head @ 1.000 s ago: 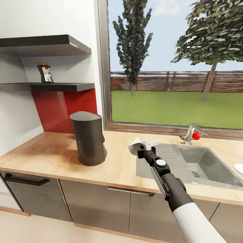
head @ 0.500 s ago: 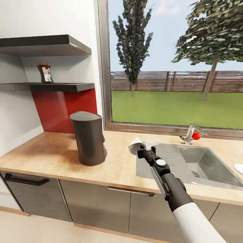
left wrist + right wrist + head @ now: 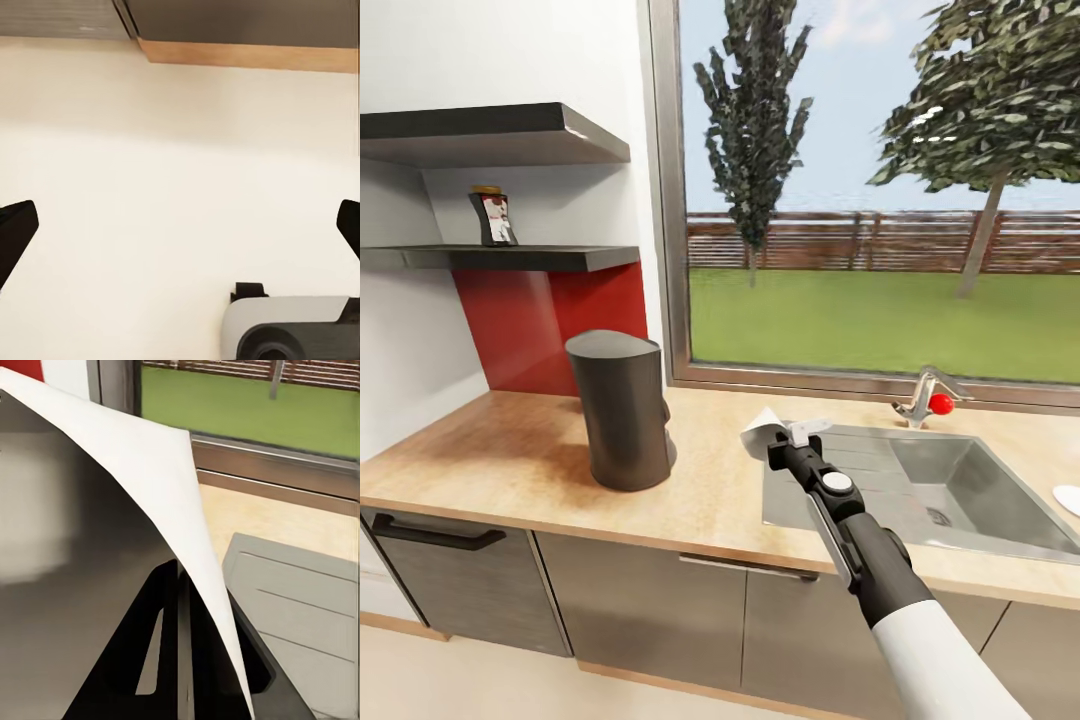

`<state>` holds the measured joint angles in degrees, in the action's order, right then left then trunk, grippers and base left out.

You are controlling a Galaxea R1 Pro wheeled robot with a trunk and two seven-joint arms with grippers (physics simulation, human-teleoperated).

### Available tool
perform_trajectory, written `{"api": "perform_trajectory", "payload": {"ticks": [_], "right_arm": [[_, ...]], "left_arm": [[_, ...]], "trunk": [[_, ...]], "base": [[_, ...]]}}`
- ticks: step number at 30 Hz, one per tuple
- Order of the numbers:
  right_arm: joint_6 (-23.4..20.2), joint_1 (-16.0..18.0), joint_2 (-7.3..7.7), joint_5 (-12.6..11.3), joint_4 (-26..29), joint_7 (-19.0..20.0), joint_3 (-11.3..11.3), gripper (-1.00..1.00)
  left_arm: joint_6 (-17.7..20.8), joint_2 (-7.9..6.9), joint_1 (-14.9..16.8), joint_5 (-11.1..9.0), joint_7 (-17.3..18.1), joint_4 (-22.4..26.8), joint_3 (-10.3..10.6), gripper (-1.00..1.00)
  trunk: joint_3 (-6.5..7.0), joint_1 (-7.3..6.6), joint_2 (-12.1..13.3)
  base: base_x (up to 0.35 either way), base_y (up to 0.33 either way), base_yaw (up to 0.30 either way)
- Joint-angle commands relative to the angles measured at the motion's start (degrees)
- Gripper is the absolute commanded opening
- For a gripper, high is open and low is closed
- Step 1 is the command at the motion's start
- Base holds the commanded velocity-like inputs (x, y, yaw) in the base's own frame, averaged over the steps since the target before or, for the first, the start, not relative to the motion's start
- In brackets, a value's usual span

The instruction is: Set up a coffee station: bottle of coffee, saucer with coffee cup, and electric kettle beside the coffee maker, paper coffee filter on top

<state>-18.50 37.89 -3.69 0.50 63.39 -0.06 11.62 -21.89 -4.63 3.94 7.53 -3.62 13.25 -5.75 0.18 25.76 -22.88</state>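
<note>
The coffee maker, a tall dark column, stands on the kitchen countertop left of the sink. My right gripper hovers over the sink's left edge, to the right of the coffee maker, shut on the paper coffee filter. In the right wrist view the whitish paper coffee filter fans out wide, pinched between the dark fingers. The bottle of coffee sits on the kitchen shelf above the red backsplash. My left gripper is open, fingers wide apart, facing the pale floor.
An inset steel sink with a faucet lies right of the coffee maker. A white rounded object peeks in at the counter's far right edge. A thicker dark slab hangs above the shelf. Grey cabinet fronts run below.
</note>
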Motion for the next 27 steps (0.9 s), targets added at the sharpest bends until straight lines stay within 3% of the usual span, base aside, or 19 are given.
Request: {"api": "perform_trajectory", "payload": {"ticks": [1, 4, 7, 11, 12, 14, 17, 19, 22, 24, 27], "right_arm": [[-0.3, 0.0, 0.00, -0.2, 0.0, 0.0, 0.0, -1.00], [-0.7, 0.0, -0.07, -0.2, -0.2, 0.1, -0.1, -1.00], [-3.9, 0.1, -0.05, -0.4, 0.3, 0.2, -0.2, -1.00], [-16.2, 3.4, -0.01, -0.4, 4.0, 2.1, -0.3, -1.00], [-17.4, 4.0, -0.01, -0.4, 4.3, 2.7, -0.3, -1.00], [-21.0, 7.4, 0.00, -0.4, 4.9, 5.3, -0.3, -1.00], [-25.4, 13.3, -0.05, -0.3, 5.0, 8.1, -0.3, -1.00], [-28.9, 15.9, -0.08, -0.4, 5.0, 8.7, -0.3, -1.00], [-37.1, 21.0, -0.32, -1.0, 4.5, 10.4, -0.2, -1.00], [-39.4, 23.5, -0.38, -1.3, 2.9, 12.3, -0.2, -1.00], [-41.3, 29.8, -0.35, -1.6, -3.9, 16.0, -0.2, -1.00]], "left_arm": [[-0.3, -0.07, 0.1, 0.6, 0.0, 0.0, -0.3, 1.00], [-0.6, -1.66, 0.2, 0.3, 1.4, 0.9, -0.5, 1.00], [-0.8, -3.78, 0.1, 0.0, 5.7, 2.5, -0.9, 1.00], [-0.9, -5.24, -0.3, -2.9, 16.3, 5.3, -1.3, 1.00], [-0.9, -5.46, -0.3, -3.5, 17.5, 5.4, -1.5, 1.00], [-0.9, -6.91, -0.3, -6.4, 22.1, 5.8, -2.1, 1.00], [-0.5, -10.22, -0.3, -10.7, 30.1, 5.5, -2.9, 1.00], [-0.3, -11.46, -0.3, -12.2, 33.6, 5.1, -3.1, 1.00], [-0.3, -12.57, -0.4, -13.3, 37.1, 3.0, -3.3, 1.00], [-0.4, -12.80, -0.4, -13.3, 37.7, 1.5, -3.2, 1.00], [-0.5, -12.99, -0.5, -13.1, 38.5, -0.5, -2.9, 1.00]], "trunk": [[-0.02, 0.03, 0.0], [-0.02, 0.03, 0.0], [-0.02, 0.03, 0.0], [-0.02, 0.03, 0.0], [-0.02, 0.03, 0.0], [-0.02, 0.03, 0.0], [-0.02, 0.03, 0.0], [-0.02, 0.03, 0.0], [-0.02, 0.03, 0.0], [-0.02, 0.03, 0.0], [-0.02, 0.03, 0.0]], "base": [[0.050, -0.106, 0.000], [0.022, -0.046, 0.000], [0.006, -0.013, 0.000], [0.002, -0.003, 0.000], [0.001, -0.001, 0.000], [0.000, 0.000, 0.000], [0.000, 0.000, 0.000], [0.000, 0.000, 0.000], [0.000, 0.000, 0.000], [0.000, 0.000, 0.000], [0.000, 0.000, 0.000]]}}
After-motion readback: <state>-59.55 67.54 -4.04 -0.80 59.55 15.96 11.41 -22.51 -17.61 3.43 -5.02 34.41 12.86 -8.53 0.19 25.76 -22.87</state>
